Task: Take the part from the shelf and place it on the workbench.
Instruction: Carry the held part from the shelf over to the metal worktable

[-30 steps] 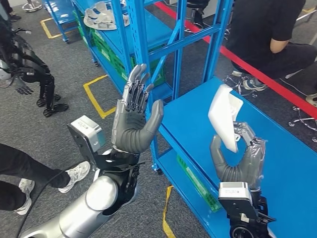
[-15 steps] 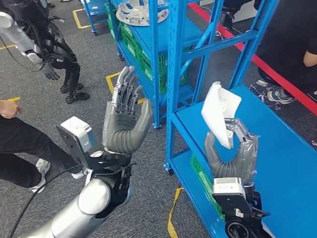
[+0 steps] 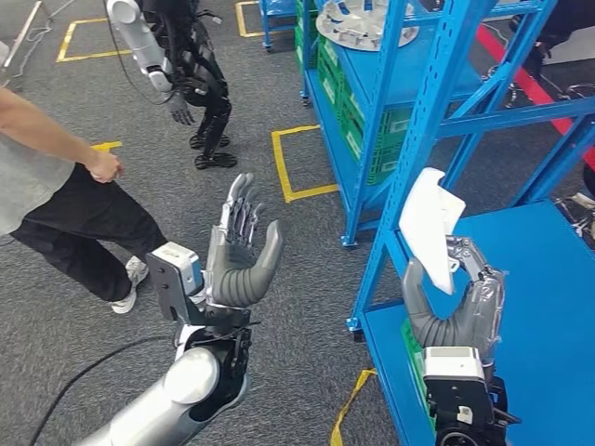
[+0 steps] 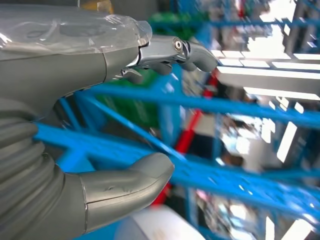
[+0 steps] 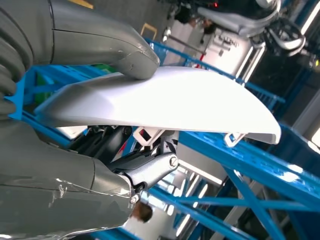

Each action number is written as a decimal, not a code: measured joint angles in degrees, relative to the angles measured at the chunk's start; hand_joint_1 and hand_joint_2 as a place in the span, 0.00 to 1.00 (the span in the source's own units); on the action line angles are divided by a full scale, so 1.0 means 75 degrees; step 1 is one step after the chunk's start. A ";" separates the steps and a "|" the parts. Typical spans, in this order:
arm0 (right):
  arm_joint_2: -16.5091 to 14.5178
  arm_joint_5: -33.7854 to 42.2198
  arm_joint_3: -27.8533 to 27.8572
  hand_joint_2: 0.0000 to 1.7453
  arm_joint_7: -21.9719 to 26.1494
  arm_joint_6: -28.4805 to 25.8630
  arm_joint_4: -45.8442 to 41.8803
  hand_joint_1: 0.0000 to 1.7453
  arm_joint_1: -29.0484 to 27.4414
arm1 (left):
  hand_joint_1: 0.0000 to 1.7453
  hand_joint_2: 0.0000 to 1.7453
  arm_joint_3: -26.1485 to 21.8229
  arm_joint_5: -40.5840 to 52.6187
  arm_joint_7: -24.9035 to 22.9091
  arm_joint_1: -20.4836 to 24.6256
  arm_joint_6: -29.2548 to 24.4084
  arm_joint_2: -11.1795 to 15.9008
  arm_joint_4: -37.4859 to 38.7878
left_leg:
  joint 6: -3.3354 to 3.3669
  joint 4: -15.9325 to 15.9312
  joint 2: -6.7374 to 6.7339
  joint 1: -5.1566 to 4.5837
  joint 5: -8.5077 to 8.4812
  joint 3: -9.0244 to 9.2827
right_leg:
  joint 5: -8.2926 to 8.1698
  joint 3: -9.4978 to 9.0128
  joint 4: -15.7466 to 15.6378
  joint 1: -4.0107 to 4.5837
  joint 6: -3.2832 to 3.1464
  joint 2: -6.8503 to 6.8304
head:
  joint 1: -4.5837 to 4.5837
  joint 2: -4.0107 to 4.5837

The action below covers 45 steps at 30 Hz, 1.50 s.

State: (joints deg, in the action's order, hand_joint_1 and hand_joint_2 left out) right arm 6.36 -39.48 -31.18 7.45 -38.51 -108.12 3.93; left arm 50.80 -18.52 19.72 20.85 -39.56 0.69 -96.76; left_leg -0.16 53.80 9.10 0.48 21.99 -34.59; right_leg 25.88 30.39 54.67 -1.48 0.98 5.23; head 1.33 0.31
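Nearest, our right hand (image 3: pixel 456 302) clamps its fingers on the white part (image 3: pixel 435 228), long axis upright above the blue table (image 3: pixel 554 307); its lower edge is hidden. Our left hand (image 3: pixel 238 255) is raised empty, fingers apart. Beyond stands the shelf (image 3: pixel 393 84).

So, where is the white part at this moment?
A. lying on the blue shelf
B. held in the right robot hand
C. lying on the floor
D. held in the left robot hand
B: the right robot hand grips the white part between thumb and fingers, above the blue shelf.
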 joint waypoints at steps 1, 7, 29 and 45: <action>-0.0001 0.0018 0.0012 1.00 0.0009 0.0000 0.0001 1.00 -0.0006 | 0.00 1.00 -0.0123 0.0133 -0.0028 -0.0185 -0.0036 0.0046 0.0089 | -0.0043 0.0073 -0.0100 -0.0018 0.0045 -0.0036 | -0.0012 -0.0054 -0.0054 -0.0011 -0.0039 -0.0114 | -0.0024 0.0000; -0.0003 0.0010 0.0033 1.00 -0.0023 0.0000 0.0044 1.00 -0.0038 | 0.00 1.00 -0.0915 0.0250 -0.0181 -0.1097 -0.0082 0.0125 0.0492 | -0.0228 0.2257 -0.1133 0.0009 0.0833 -0.1312 | 0.0027 -0.0166 -0.0153 0.0047 -0.0187 -0.0913 | -0.0303 0.0000; -0.0012 0.0057 -0.0041 1.00 -0.0023 0.0000 0.0181 1.00 -0.0023 | 0.00 1.00 -0.2120 0.1478 0.0652 -0.2044 -0.0073 -0.0133 0.0763 | 0.0076 0.0001 -0.0113 -0.0039 -0.0016 0.0050 | 0.0121 -0.0125 -0.0015 0.0056 -0.0035 0.0011 | 0.0021 -0.0001; -0.0015 0.0055 -0.0074 1.00 -0.0020 0.0000 0.0214 1.00 0.0005 | 0.00 1.00 -0.2263 0.1499 0.0674 -0.2126 -0.0076 -0.0133 0.0783 | -0.0039 0.0075 -0.1619 -0.0050 -0.0022 -0.0076 | 0.0323 -0.0471 -0.0155 0.0123 0.0062 -0.1702 | -0.0304 0.0000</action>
State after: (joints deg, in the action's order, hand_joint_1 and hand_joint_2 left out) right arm 6.25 -39.07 -31.74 7.31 -38.51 -106.51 3.97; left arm 33.83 -7.28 24.77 4.91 -40.13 -0.31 -90.88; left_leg -0.45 54.37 -3.04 0.11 21.82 -35.16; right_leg 28.31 26.86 53.51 -0.56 1.44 -7.54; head -0.95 0.31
